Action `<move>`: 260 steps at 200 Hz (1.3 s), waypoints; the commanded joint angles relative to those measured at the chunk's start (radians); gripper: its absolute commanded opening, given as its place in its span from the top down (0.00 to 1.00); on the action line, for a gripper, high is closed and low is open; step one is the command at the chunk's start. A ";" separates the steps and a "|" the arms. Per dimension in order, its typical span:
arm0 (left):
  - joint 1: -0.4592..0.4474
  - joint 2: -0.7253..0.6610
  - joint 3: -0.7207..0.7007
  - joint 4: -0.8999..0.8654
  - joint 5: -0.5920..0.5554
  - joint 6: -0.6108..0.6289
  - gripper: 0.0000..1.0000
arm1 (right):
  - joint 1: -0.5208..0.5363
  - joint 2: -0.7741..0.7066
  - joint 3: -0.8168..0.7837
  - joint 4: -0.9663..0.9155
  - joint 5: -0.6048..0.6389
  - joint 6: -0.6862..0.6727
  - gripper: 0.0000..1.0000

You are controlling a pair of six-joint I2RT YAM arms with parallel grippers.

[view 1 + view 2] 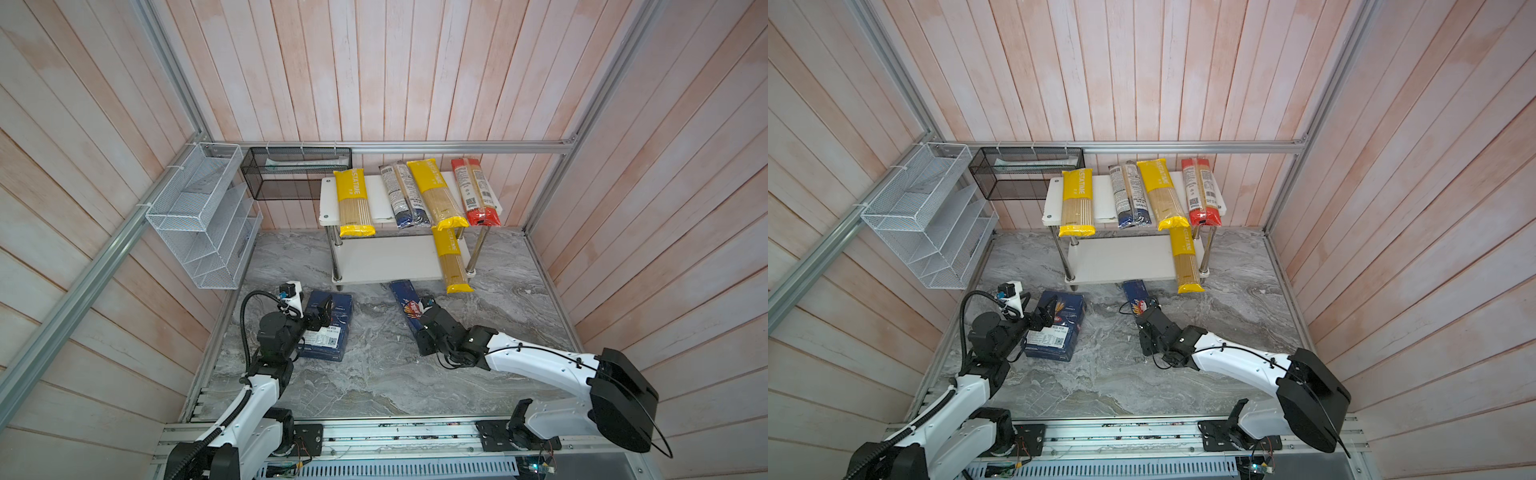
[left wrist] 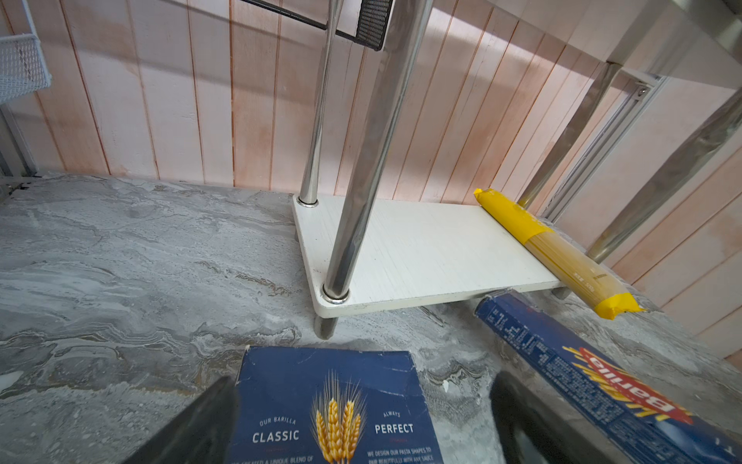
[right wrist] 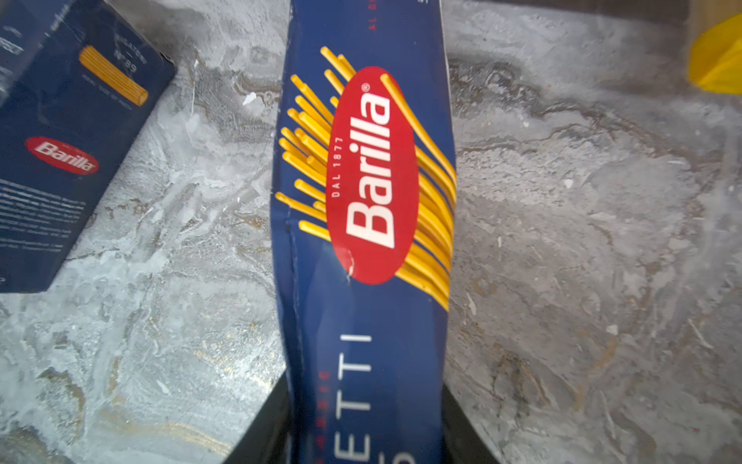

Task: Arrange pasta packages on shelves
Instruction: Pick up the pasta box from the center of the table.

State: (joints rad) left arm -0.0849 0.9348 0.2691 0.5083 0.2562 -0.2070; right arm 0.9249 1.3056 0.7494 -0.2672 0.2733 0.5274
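The right claw [image 3: 365, 401] is clenched on the slim blue pack [image 3: 361, 180]. The pack is held above the worktop [image 1: 374, 374] with its far end at the front edge of the shelves [image 1: 386, 255], and it reads "Barilla" and "DAL 1877". At its 1 o'clock, a yellow PASTATIME bag [image 1: 451, 262] overhangs the lower board. At its 9 o'clock, the left claw [image 2: 363, 379] stands open above the wide box [image 1: 332, 332], printed "CLASSIC" and "PERFECT". A white wire organizer [image 1: 199, 216] hangs at 10 o'clock.
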 commanded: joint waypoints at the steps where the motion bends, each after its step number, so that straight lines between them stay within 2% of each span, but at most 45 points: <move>1: 0.005 -0.002 -0.010 0.001 0.002 -0.008 0.00 | -0.005 -0.088 0.010 0.130 0.106 -0.028 0.68; 30: 0.005 -0.003 -0.008 0.001 0.001 -0.010 0.00 | -0.022 -0.143 -0.016 0.131 0.113 -0.022 0.69; 74: 0.005 -0.008 -0.011 0.001 0.000 -0.010 0.00 | -0.082 -0.142 0.010 0.137 0.108 -0.042 0.69; 193: 0.005 -0.003 -0.009 0.001 0.001 -0.011 0.00 | -0.274 0.039 0.184 0.226 0.011 -0.195 0.69; 260: 0.005 -0.003 -0.010 0.001 0.000 -0.010 0.00 | -0.324 0.135 0.262 0.302 -0.006 -0.232 0.69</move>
State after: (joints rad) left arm -0.0849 0.9348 0.2687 0.5079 0.2562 -0.2108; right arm 0.6163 1.4334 0.9302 -0.1448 0.2543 0.3256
